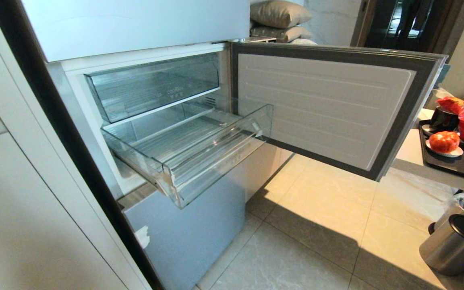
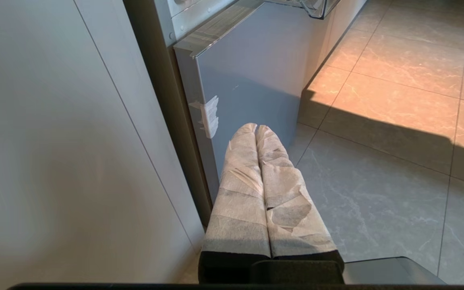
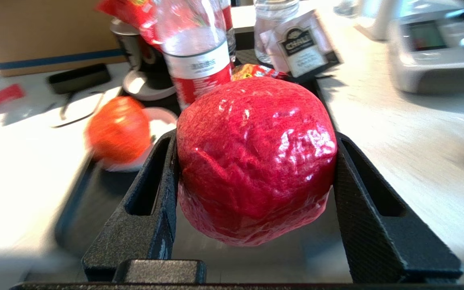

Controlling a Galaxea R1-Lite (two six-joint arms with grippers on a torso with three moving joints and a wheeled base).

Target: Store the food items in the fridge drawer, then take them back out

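The right gripper (image 3: 254,161) clamps a red apple (image 3: 256,161) above the tray (image 3: 79,213), where a tomato (image 3: 117,129) sits on a saucer. This is probably the storing step: next comes a carry to the open, empty drawer (image 1: 216,161). The head view misses the right arm. The left gripper (image 2: 256,129) hangs pressed together beside the fridge (image 2: 252,68).

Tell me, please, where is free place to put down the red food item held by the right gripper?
The pulled-out fridge drawer has a bare ribbed floor between its clear walls. The black tray is crowded: orange tomato on saucer, cup, bottles.
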